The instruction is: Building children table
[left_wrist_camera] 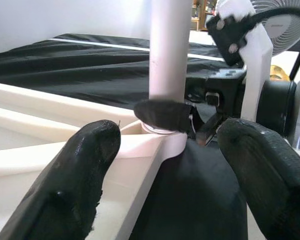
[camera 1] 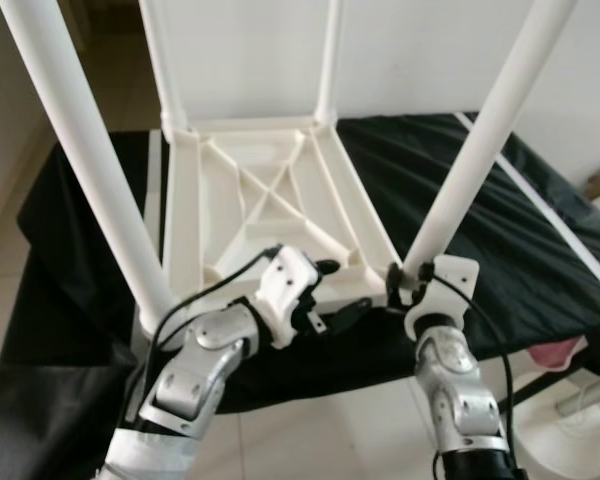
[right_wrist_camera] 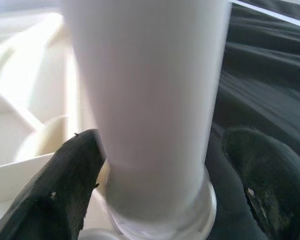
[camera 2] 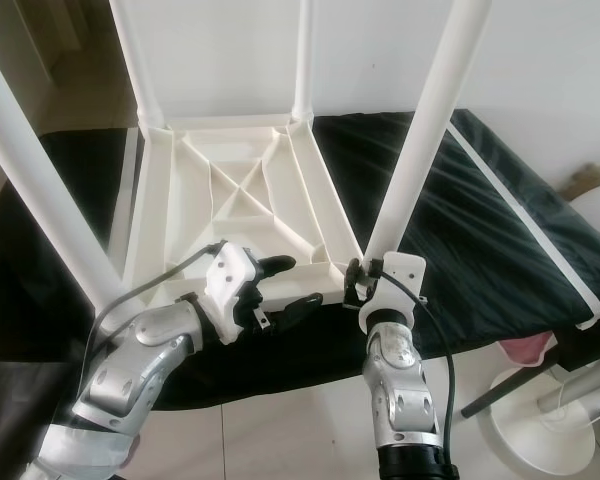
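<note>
My right hand, low centre, has its fingers spread around the leg; my left hand sits open beside the tabletop on the desk.

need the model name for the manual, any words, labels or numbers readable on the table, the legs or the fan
None can be read.
Upturned white table top and its legs: plain, no print or label.
Fan: a small dark mark on the grille, too blurred to read.
Black cloth: no text.
</note>
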